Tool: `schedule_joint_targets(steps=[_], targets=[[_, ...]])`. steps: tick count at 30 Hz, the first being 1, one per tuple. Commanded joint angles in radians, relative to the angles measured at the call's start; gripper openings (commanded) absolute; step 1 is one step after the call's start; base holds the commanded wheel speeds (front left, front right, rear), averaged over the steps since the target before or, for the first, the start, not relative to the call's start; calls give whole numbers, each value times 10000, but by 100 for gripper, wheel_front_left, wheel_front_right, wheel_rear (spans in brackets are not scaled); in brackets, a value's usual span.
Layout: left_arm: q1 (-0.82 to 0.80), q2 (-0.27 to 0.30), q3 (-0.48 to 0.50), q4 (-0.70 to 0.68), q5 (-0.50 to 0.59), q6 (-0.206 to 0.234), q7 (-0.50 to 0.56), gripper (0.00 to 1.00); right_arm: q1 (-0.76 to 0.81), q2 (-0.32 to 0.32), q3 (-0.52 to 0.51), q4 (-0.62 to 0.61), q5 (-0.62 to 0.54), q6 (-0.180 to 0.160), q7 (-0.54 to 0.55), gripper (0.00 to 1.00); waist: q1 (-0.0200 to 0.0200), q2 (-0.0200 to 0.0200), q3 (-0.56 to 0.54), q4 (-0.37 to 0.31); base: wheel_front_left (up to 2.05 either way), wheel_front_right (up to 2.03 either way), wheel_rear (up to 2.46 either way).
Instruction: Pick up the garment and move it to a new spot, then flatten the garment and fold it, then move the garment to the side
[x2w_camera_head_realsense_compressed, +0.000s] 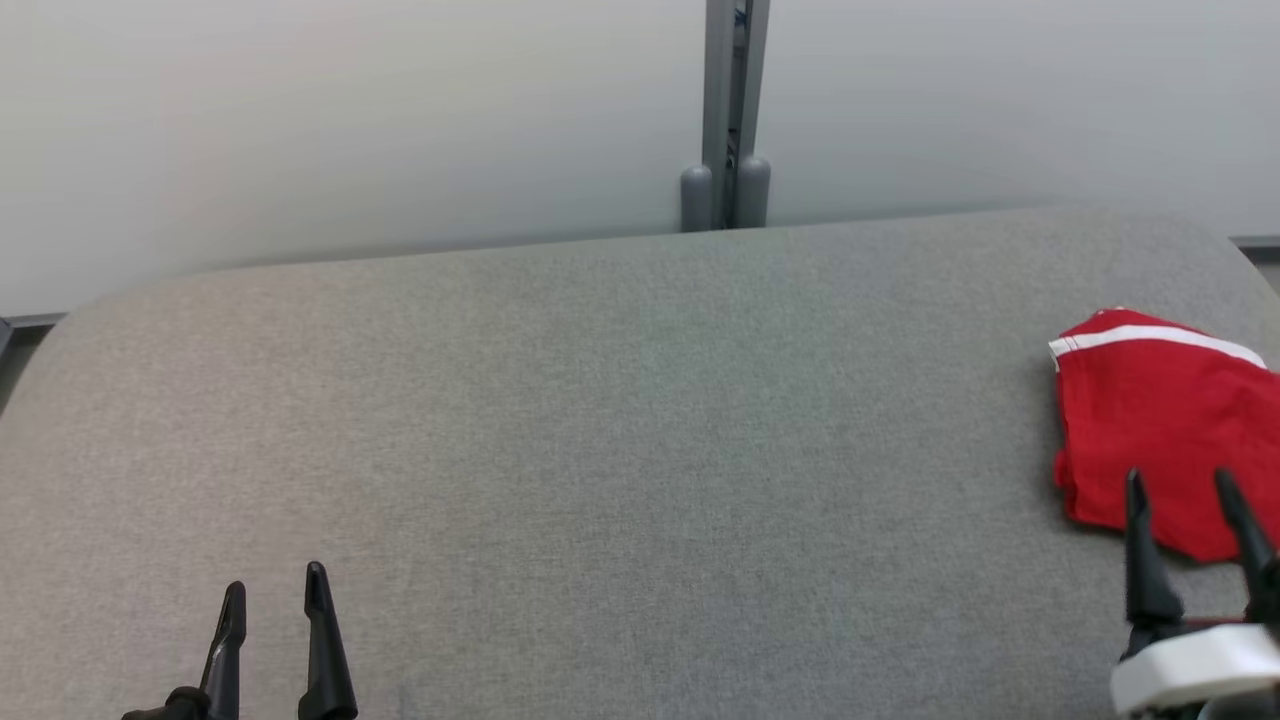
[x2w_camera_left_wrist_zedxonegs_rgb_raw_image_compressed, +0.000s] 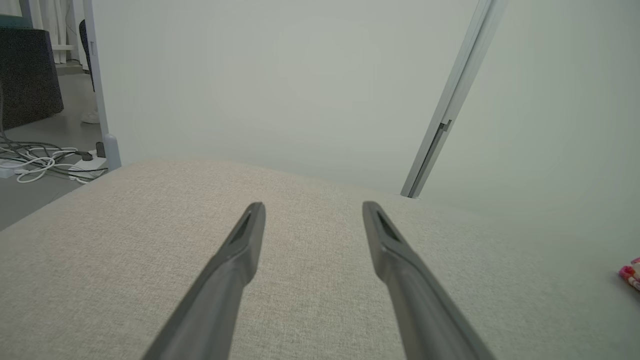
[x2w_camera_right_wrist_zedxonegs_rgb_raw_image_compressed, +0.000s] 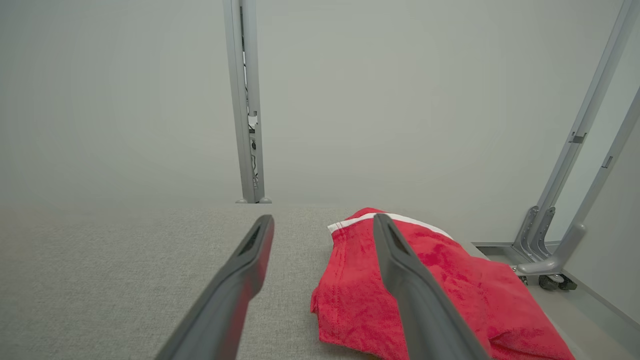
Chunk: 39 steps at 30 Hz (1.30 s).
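The garment (x2w_camera_head_realsense_compressed: 1160, 425) is a red cloth with a white stripe, lying folded near the right edge of the grey padded table (x2w_camera_head_realsense_compressed: 620, 420). My right gripper (x2w_camera_head_realsense_compressed: 1182, 486) stands open at the garment's near edge, holding nothing. In the right wrist view the garment (x2w_camera_right_wrist_zedxonegs_rgb_raw_image_compressed: 450, 280) lies under and beside the right finger, and the right gripper (x2w_camera_right_wrist_zedxonegs_rgb_raw_image_compressed: 324, 223) has its jaws apart. My left gripper (x2w_camera_head_realsense_compressed: 275, 585) is open at the lower left over bare table, far from the garment. The left wrist view shows the left gripper (x2w_camera_left_wrist_zedxonegs_rgb_raw_image_compressed: 314, 210) open, with a sliver of the garment (x2w_camera_left_wrist_zedxonegs_rgb_raw_image_compressed: 631, 272) at its right edge.
A pale partition wall with a grey metal post (x2w_camera_head_realsense_compressed: 735, 110) stands behind the table. Metal frame legs (x2w_camera_right_wrist_zedxonegs_rgb_raw_image_compressed: 555, 250) stand on the floor beyond the table's right end. Cables (x2w_camera_left_wrist_zedxonegs_rgb_raw_image_compressed: 45, 162) lie on the floor past the left end.
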Motion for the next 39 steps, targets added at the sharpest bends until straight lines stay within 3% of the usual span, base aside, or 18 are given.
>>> schedule_joint_targets(steps=[1,6,10,11,15,39], targets=[[6,46,41,7,-44,73,-45,100,200,117,-6,-15,-69,-1,-87,100,0,-1,-274,240,0,0,0],[168,37,176,136,111,523,-45,100,721,566,153,61,-596,-1,-90,100,0,-1,-504,357,0,0,0],[207,39,134,152,102,477,-45,100,820,672,439,-48,-757,-3,-92,100,0,-1,-613,522,0,0,0],[180,0,111,186,94,484,11,0,761,735,469,10,-713,0,-24,0,0,-1,-593,491,0,0,0],[258,-89,70,528,28,474,76,0,897,869,498,350,-632,0,56,0,0,-1,-595,492,0,0,0],[-763,56,289,1089,-3762,-386,1034,0,381,854,361,307,3911,0,1125,0,0,-1,-497,479,0,0,0]])
